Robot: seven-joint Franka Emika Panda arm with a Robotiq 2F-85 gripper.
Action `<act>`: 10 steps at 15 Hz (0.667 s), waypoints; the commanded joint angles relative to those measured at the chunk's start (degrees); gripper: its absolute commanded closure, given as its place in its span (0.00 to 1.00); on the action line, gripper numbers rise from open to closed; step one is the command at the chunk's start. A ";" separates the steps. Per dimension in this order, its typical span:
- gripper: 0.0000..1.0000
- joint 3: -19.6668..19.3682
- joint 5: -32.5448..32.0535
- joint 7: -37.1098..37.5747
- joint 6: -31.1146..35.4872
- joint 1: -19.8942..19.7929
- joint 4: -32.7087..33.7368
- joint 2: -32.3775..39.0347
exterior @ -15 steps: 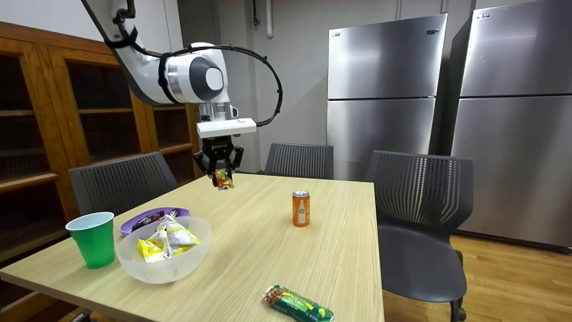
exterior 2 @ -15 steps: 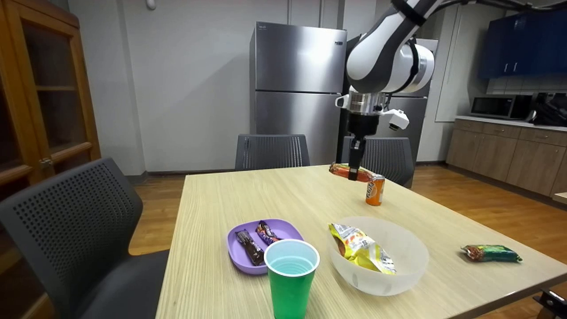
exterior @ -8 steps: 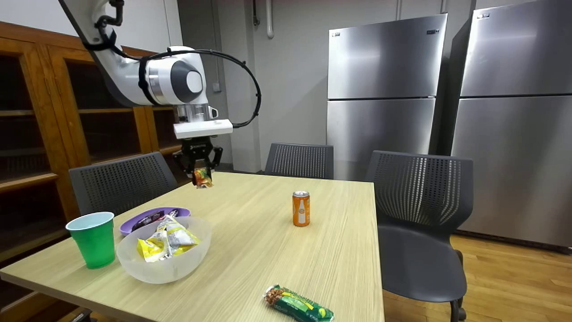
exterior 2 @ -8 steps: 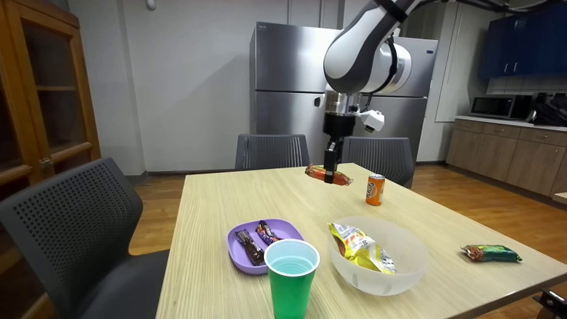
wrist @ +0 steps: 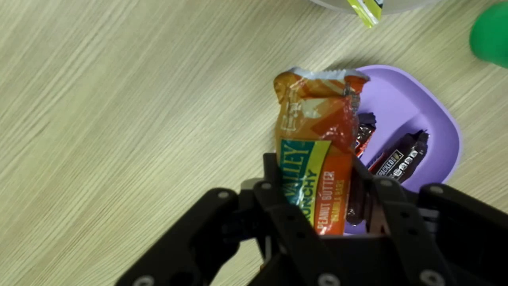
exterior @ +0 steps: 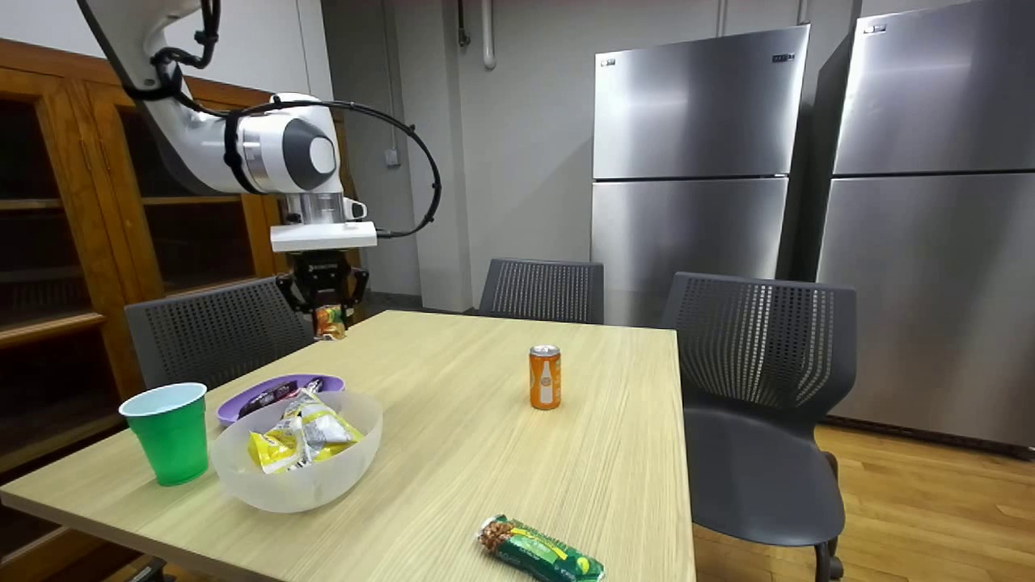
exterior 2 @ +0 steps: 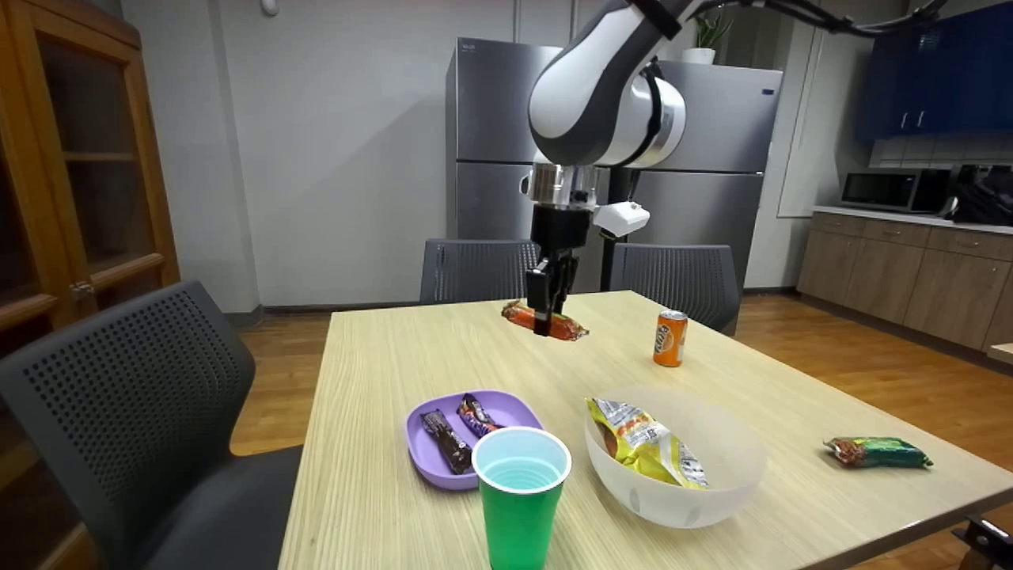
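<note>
Orange-wrapped peanut butter granola bar (wrist: 317, 151), green-and-yellow label, crimped end, hangs roughly level above tabletop (wrist: 139, 119), pinched across its middle by gripper (wrist: 315, 165).

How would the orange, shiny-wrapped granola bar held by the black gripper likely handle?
The orange granola bar is probably stiff: in an exterior view it juts past both sides of the black gripper without visible sag. Its glossy highlights suggest it may be slippery. The thin, crimped end seal would likely bend if bumped.
</note>
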 commanded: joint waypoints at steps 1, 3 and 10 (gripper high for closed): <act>0.82 1.12 0.54 6.86 -5.16 0.84 5.86 3.89; 0.82 1.58 1.58 9.06 -6.35 1.03 8.01 5.99; 0.82 1.58 3.01 17.27 -5.87 2.46 12.29 12.17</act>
